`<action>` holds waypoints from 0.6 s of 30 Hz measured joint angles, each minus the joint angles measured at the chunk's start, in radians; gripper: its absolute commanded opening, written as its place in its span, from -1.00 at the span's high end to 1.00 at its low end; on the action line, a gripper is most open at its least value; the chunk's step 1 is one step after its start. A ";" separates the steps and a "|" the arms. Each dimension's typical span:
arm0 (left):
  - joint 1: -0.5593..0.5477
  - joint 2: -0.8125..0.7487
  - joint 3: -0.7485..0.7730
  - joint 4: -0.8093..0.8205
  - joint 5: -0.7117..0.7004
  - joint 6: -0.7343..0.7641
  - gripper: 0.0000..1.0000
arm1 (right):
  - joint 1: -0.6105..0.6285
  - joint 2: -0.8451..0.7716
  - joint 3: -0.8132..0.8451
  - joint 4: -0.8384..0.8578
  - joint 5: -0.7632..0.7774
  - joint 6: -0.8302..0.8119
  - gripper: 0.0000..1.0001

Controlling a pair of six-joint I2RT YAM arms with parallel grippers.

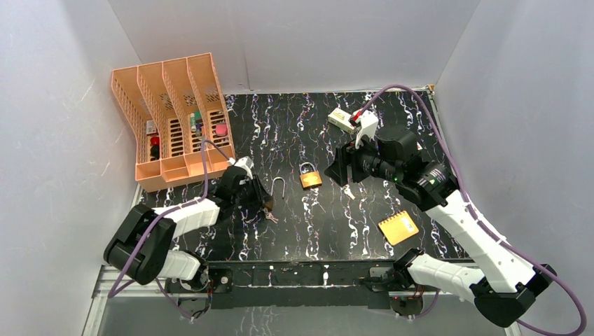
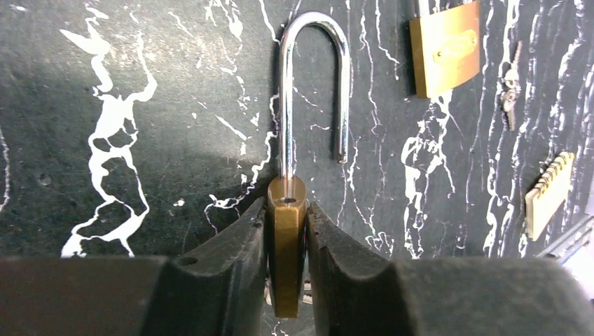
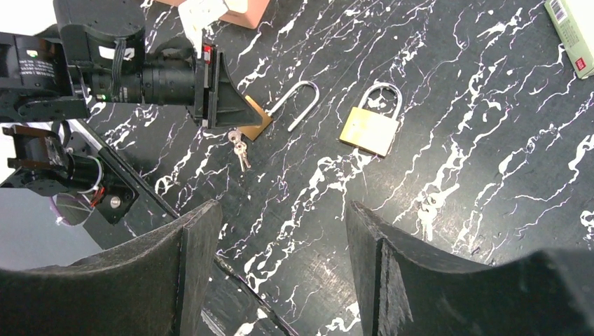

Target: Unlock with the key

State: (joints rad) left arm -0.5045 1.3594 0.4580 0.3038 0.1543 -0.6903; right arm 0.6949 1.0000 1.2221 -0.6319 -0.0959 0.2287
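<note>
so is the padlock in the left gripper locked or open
Open. On the padlock, one leg of the shackle is out of the brass body, its end hanging free; the left gripper clamps the body.

The left claw (image 2: 287, 213) clamps a brass padlock (image 2: 287, 273) edge-on, its steel shackle (image 2: 313, 70) standing open above the body.

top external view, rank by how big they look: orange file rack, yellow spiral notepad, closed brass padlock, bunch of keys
1. orange file rack, by far the largest
2. yellow spiral notepad
3. closed brass padlock, smaller than the notepad even with its shackle
4. bunch of keys, tiny, barely visible
</note>
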 measured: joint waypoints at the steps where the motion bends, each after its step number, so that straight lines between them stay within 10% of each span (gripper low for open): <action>1: 0.000 0.001 0.007 -0.009 -0.008 0.000 0.14 | 0.000 0.000 -0.004 0.002 0.000 0.000 -0.49; 5: 0.001 0.006 0.036 -0.051 -0.024 0.005 -0.35 | 0.000 0.000 -0.011 -0.002 0.004 0.000 -0.51; 7: 0.001 -0.005 0.042 -0.066 -0.028 0.005 -0.91 | 0.000 -0.001 -0.011 -0.002 0.008 0.000 -0.55; 18: 0.003 -0.323 0.121 -0.241 -0.085 -0.015 -0.97 | 0.000 0.029 -0.060 0.036 0.045 0.049 -0.93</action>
State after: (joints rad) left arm -0.5014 1.0367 0.5789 0.0628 0.0692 -0.7052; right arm 0.6952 1.0286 1.1622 -0.5957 -0.0509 0.2775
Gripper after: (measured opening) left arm 0.982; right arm 0.972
